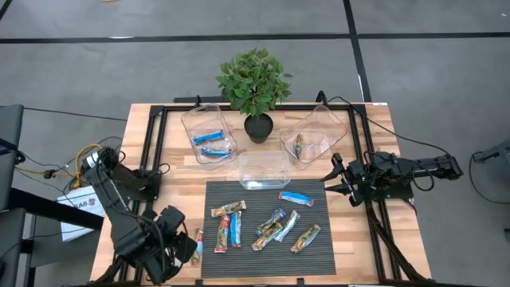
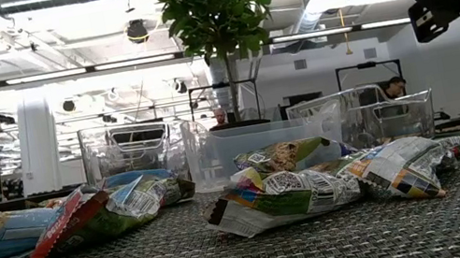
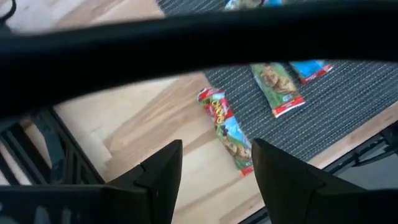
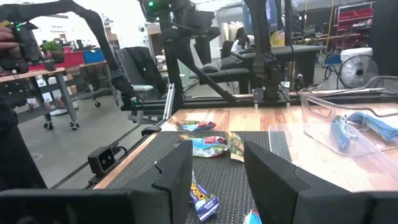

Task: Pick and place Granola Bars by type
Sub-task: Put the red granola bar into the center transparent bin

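Several granola bars (image 1: 267, 226) lie flat on the black ribbed mat (image 1: 215, 263): blue, red-orange and green-gold ones; the low view shows them close up (image 2: 285, 197). One red-and-green bar (image 1: 197, 241) lies on the bare wood left of the mat. My left gripper (image 1: 185, 249) hovers open beside it, and in the left wrist view that bar (image 3: 227, 129) shows beyond the open fingers (image 3: 214, 168). My right gripper (image 1: 333, 182) hangs open off the mat's right far corner, above the table (image 4: 217, 168). Blue bars (image 1: 211, 142) lie in the left tub, and one green-gold bar (image 1: 300, 145) lies in the right tub.
Three clear plastic tubs stand past the mat: left (image 1: 209, 131), middle (image 1: 264, 170) and right (image 1: 313, 134). A potted plant (image 1: 255, 84) stands between the outer two. Black frame rails (image 1: 155, 135) run along the table's sides. People show in the room behind (image 2: 391, 89).
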